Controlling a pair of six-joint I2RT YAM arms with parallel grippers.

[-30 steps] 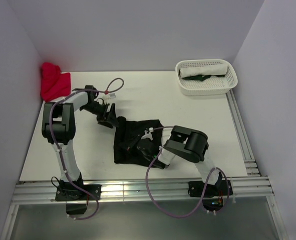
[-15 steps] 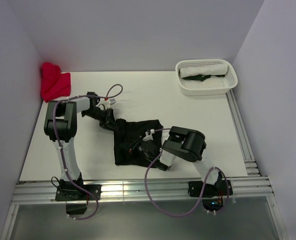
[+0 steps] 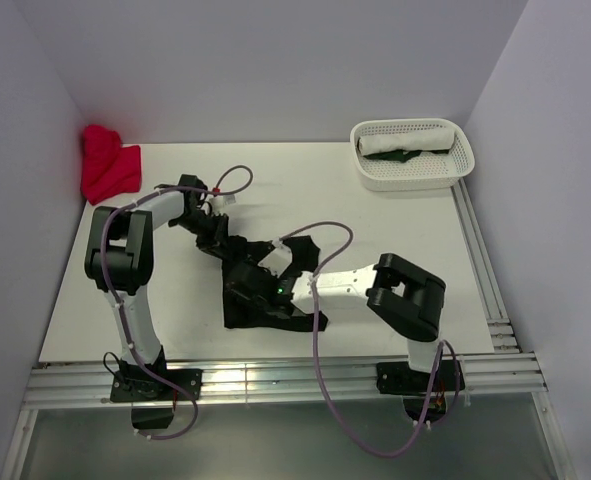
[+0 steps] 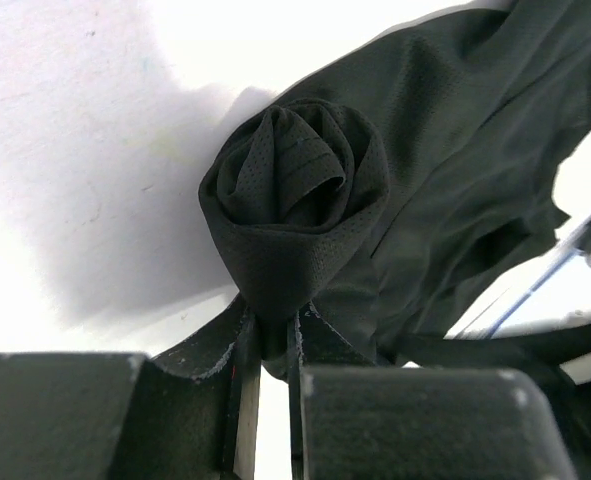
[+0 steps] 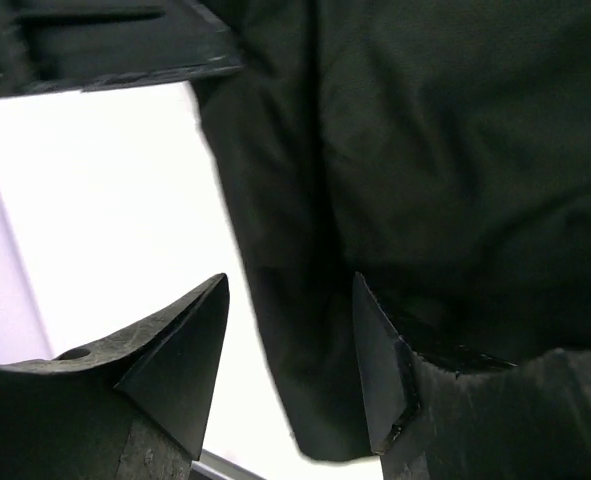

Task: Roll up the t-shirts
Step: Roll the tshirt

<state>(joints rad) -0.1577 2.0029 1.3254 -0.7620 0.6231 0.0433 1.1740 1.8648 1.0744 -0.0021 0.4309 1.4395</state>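
A black fabric t-shirt [image 3: 275, 262] lies crumpled near the middle of the flat white table [image 3: 175, 300], between the two arms and towards the near edge. Its left end is wound into a tight spiral roll [image 4: 293, 190], seen end-on in the left wrist view, with the loose remainder of the cloth spreading away behind it to the right. The left gripper [image 4: 272, 345] has its jaws drawn narrow and pinches a fold of cloth at the bottom of that roll. The right gripper [image 5: 287, 360] reaches in from the right over the shirt with its jaws standing wide apart; a dark edge of the shirt runs down between its fingers [image 5: 180, 350], and whether they touch the cloth cannot be told. A crumpled red fabric t-shirt [image 3: 108, 168] sits in the far left corner against the wall. In the far right corner stands a white perforated plastic basket [image 3: 458, 165] holding a rolled white fabric t-shirt [image 3: 415, 137] with a dark green one [image 3: 400, 156] just beside it.
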